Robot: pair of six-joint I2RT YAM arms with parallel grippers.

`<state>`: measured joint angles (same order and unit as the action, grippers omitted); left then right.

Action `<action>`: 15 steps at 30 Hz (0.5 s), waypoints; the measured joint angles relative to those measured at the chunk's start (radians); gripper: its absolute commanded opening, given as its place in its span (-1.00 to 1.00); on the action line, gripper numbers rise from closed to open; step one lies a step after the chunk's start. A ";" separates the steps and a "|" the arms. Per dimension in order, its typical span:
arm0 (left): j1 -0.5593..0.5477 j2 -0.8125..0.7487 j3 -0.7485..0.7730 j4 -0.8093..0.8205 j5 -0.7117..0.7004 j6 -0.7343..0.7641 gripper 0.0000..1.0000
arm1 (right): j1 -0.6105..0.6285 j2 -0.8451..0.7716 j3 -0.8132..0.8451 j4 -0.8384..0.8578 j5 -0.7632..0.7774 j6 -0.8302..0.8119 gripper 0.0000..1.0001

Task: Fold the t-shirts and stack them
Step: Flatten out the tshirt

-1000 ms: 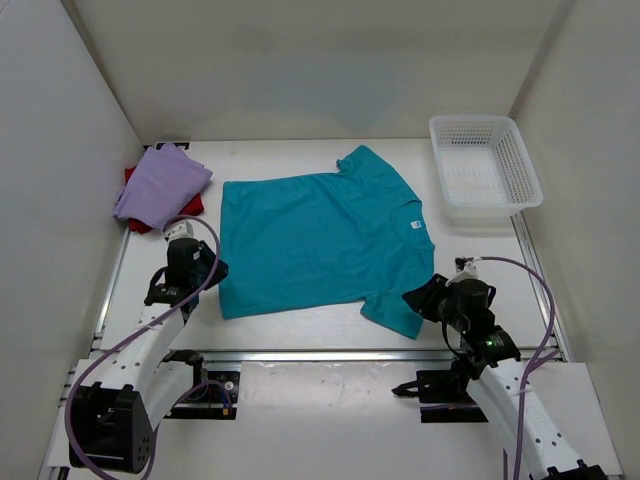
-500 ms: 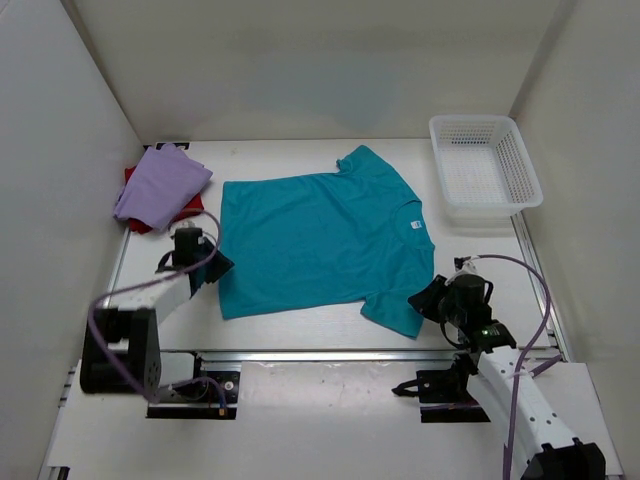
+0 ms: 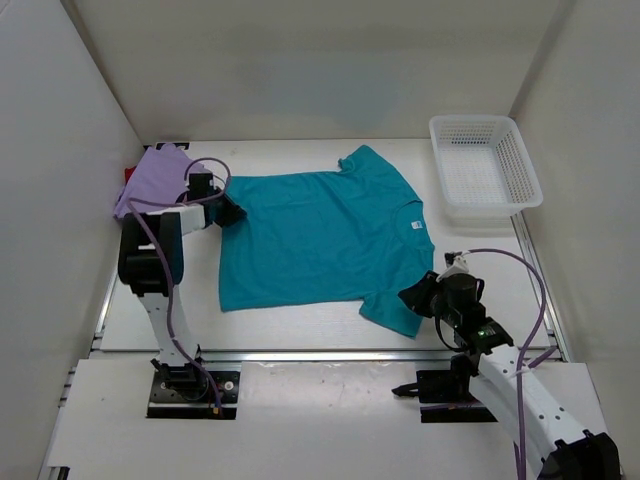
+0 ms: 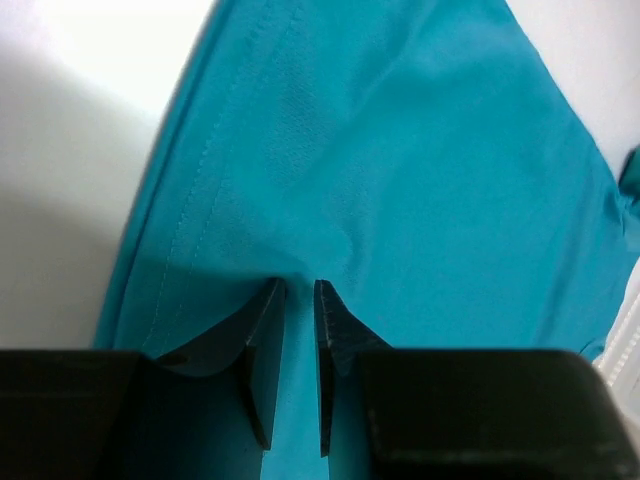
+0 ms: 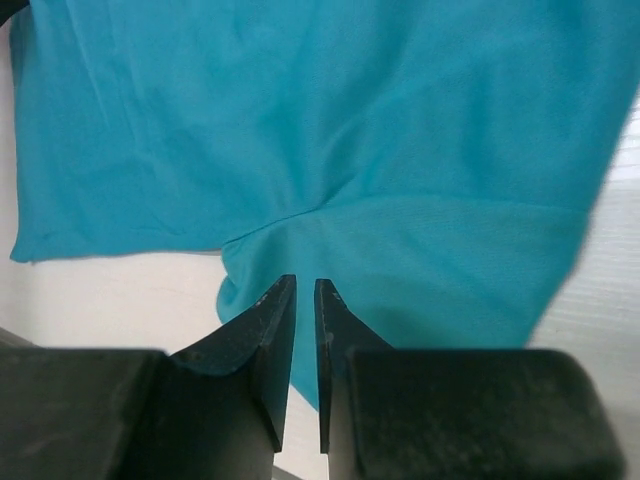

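Grippers both pinched almost closed on teal shirt [image 3: 320,235]: left gripper [image 4: 300,285] at the hem's far corner, right gripper [image 5: 303,282] on the near sleeve. Shirt lies spread flat mid-table [image 3: 300,325]. Purple shirt [image 3: 155,180] sits folded on red shirt [image 3: 127,176], just beside left gripper. Basket [image 3: 528,175] far right.

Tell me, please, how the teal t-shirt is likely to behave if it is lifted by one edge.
Probably floppy: the teal t-shirt lies flat with soft creases and puckers toward the left gripper, so it should drape and sag. Likely light for its size, being thin cloth. Pushed, it may bunch up rather than slide whole.
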<state>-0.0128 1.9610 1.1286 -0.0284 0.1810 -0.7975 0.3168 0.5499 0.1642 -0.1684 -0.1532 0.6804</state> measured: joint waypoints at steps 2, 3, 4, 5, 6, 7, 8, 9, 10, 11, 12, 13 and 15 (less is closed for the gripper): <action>0.000 0.062 0.092 -0.024 0.008 -0.001 -0.39 | -0.018 0.008 0.000 0.012 -0.002 0.001 -0.75; 0.000 0.093 0.142 -0.041 0.009 0.000 -0.40 | -0.027 0.013 0.000 0.018 -0.003 0.001 -0.74; 0.000 0.132 0.206 -0.063 0.007 0.003 -0.39 | -0.034 0.018 0.000 0.026 -0.004 0.001 -0.73; 0.000 0.171 0.277 -0.091 0.010 0.006 -0.40 | -0.039 0.024 0.000 0.031 -0.005 0.001 -0.73; 0.000 0.211 0.351 -0.118 0.013 0.008 -0.40 | -0.039 0.033 0.000 0.035 -0.002 0.000 -0.72; 0.001 0.243 0.418 -0.138 0.021 0.009 -0.35 | -0.039 0.042 0.000 0.038 0.000 -0.003 -0.71; 0.002 0.265 0.472 -0.145 0.032 0.010 -0.30 | -0.036 0.053 0.001 0.041 0.003 -0.005 -0.70; 0.003 0.268 0.488 -0.139 0.044 0.011 -0.22 | -0.035 0.067 0.002 0.043 0.006 -0.008 -0.69; 0.004 0.254 0.483 -0.137 0.052 0.013 -0.13 | -0.036 0.083 0.006 0.046 0.006 -0.012 -0.70; 0.004 0.227 0.460 -0.128 0.057 0.017 -0.10 | -0.038 0.100 0.011 0.053 0.006 -0.018 -0.69; 0.004 0.188 0.418 -0.118 0.057 0.020 -0.01 | -0.038 0.118 0.017 0.064 0.006 -0.022 -0.68; 0.004 0.127 0.348 -0.111 0.055 0.027 0.11 | -0.037 0.140 0.025 0.072 0.005 -0.027 -0.69; 0.003 -0.037 0.176 -0.089 0.039 0.044 0.40 | -0.031 0.194 0.048 0.083 0.007 -0.035 -0.69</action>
<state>-0.0097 1.9240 1.3048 -0.1177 0.2199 -0.7532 0.2855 0.7437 0.2123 -0.0853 -0.1463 0.6449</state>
